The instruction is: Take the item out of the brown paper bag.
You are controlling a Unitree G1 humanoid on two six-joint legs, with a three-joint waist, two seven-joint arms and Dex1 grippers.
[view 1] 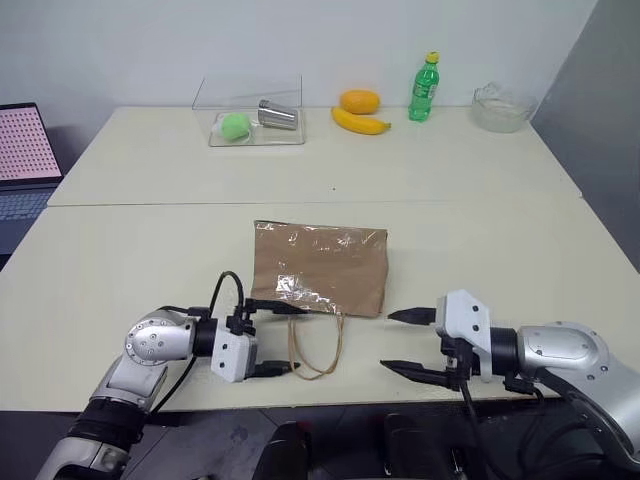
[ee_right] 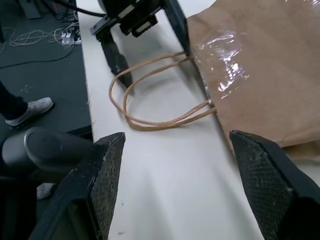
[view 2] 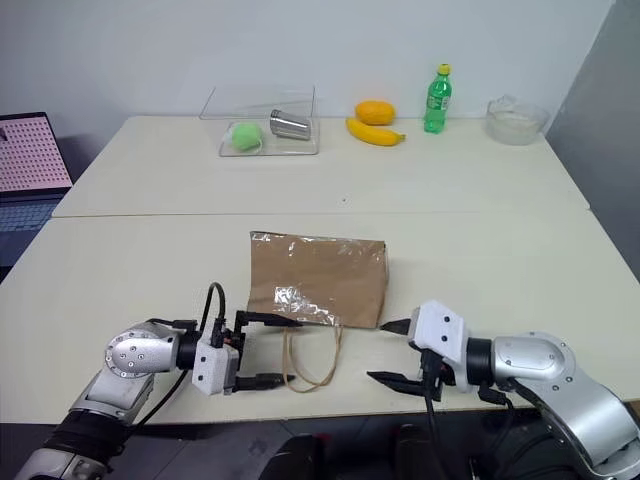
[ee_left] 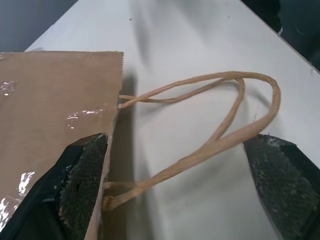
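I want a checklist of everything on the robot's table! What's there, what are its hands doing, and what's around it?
Surface: cream table, two tops pushed together.
Job's things: brown paper bag lying flat, opening and loop handles toward the robot; the item inside is not seen.
Clutter: clear tray holding a green ball and a metal cup; orange fruit, banana, green bottle, clear bowl, all at the far edge.
Grippers: left gripper open, jaws either side of the handles at the bag's opening; right gripper open, beside the bag, holding nothing.
Cables: black cable looping over the left wrist.
Surroundings: laptop at the left, white wall behind.
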